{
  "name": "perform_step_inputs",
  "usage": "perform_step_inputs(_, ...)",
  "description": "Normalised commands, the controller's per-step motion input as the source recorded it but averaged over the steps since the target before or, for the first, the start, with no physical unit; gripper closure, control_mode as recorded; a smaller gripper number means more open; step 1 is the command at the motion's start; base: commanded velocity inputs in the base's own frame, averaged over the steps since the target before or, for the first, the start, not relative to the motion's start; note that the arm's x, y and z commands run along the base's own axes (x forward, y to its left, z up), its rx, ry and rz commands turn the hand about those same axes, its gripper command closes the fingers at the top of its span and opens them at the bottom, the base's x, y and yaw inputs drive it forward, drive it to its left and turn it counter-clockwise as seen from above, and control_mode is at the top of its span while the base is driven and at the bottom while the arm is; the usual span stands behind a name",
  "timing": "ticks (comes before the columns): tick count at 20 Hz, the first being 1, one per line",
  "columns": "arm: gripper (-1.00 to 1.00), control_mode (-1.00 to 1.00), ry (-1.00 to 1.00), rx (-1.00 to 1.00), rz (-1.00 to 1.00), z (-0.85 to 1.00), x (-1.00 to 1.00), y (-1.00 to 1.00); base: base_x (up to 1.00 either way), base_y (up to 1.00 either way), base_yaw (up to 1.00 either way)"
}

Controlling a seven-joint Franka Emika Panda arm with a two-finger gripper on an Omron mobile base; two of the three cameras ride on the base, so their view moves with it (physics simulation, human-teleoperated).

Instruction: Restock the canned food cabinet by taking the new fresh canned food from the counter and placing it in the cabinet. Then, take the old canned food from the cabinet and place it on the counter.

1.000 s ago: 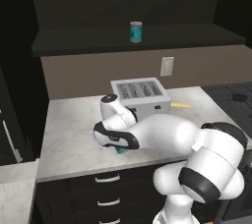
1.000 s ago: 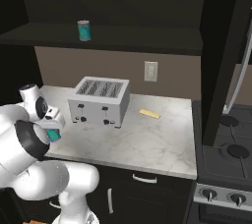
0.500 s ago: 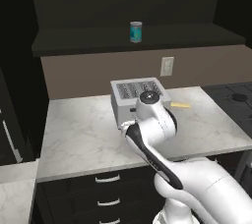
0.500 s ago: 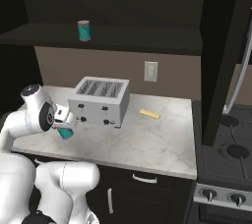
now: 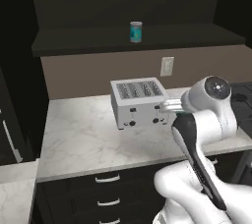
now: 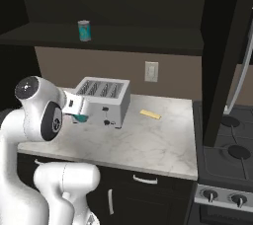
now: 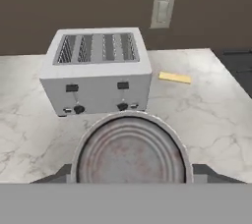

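Closest to us, the gripper (image 7: 129,179) is clamped on a can (image 7: 131,152): in the hand view its ribbed metal lid sits right between the dark finger tips, and in the right base view we glimpse its teal side just beside the hand, lifted clear of the counter (image 5: 83,139). We take this for the fresh can, so the pickup looks done and the carry up to the cabinet (image 5: 88,41) is the step in hand. Just beyond the held can stands the silver toaster (image 7: 96,68), resting on the marbled stone, with a small yellow block (image 7: 174,77) lying near it toward the wall and a white outlet (image 7: 163,9) on the brown wall behind. Higher and farther back, the cabinet's dark shelf board carries a second teal can (image 5: 136,31), upright and well apart from the arm; we judge that to be the old one. So, as we read it, nothing has been placed yet: the new can must go up, and the old can must then come down to the worktop.
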Motion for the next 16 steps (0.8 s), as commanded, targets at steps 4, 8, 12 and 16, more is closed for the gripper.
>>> perform_step_inputs(4,1.0,-1.0,-0.53,0.01,0.0,1.0,-0.52,-1.0,0.0,0.0,0.0)
perform_step_inputs(8,1.0,-1.0,-0.51,0.0,0.0,1.0,-0.36,-0.96,0.0,0.0,0.0)
perform_step_inputs(12,1.0,-1.0,-0.46,0.0,0.0,1.0,-0.1,-0.72,0.0,0.0,0.0)
perform_step_inputs(16,1.0,-1.0,-0.28,0.0,0.0,1.0,0.07,-0.32,0.0,0.0,0.0)
